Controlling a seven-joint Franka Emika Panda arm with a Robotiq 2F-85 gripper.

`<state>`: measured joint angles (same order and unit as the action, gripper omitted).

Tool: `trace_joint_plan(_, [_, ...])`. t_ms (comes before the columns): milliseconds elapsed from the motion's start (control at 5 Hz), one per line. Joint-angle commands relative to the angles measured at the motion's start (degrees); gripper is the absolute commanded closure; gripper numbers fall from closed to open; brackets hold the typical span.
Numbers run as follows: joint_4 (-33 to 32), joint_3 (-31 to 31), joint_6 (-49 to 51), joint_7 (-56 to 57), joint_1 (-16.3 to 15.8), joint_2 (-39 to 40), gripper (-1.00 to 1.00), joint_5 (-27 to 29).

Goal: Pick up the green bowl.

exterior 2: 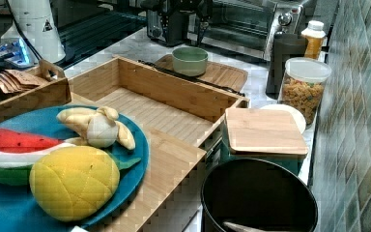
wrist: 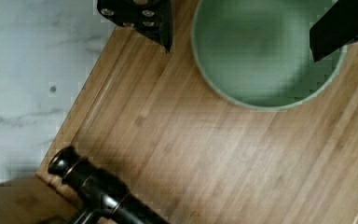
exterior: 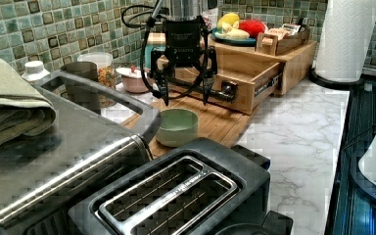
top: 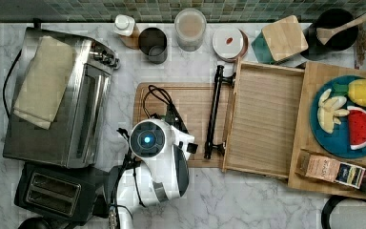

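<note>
The green bowl [exterior: 177, 127] sits upright on the wooden cutting board [exterior: 215, 122], toward the board's end nearest the toaster oven [exterior: 54, 161], on the marble worktop [exterior: 293, 142]. In the right view the green bowl [exterior 2: 190, 60] stands on the board's far part, in front of the toaster oven [exterior 2: 241, 21].

The end effector [exterior: 185, 95] hangs above the bowl with its two fingers spread apart, holding nothing; the fingertips [exterior: 206, 96] are clear of the rim, not touching it. In the wrist view one finger [wrist: 161, 25] lies outside the bowl's edge over the board, while the other crosses over the green bowl [wrist: 261, 51].

A black handle bar [top: 213, 112] lies across the board's other end, fixed to the front of an open wooden drawer [top: 264, 119]. Beyond the drawer, at the worktop's edge, a teal plate [top: 321, 138] carries toy fruit. A black cup [top: 153, 45] stands along the tiled wall [top: 171, 9].
</note>
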<state>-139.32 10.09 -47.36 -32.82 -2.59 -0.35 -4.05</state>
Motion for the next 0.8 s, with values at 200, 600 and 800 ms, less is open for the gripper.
trace_joint_plan(200, [-2.34, -2.67, -3.77, 5.54, -0.69, 3.16, -1.00, 3.40])
trace_joint_plan(600, [-3.90, -5.57, -7.86, 5.17, -3.49, 4.58, -1.00, 4.25])
trace_joint_plan(800, [-4.14, -6.28, -7.89, 4.47, -4.29, 4.39, -1.00, 4.21])
